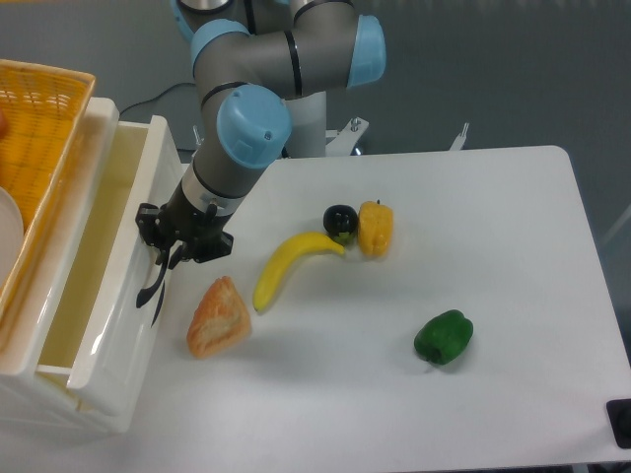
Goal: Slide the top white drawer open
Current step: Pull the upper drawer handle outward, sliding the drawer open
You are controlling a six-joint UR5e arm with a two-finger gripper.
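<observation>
Camera view: at 9 o'clock on the bench (513, 246), the top white drawer (118, 266) stands partly pulled out. My pincer (163, 258) sits at its curved black handle (153, 286); whether closed on it, I cannot tell. Glossy, rigid plastic: I judge it slippery, so the handle is the only hold.
</observation>
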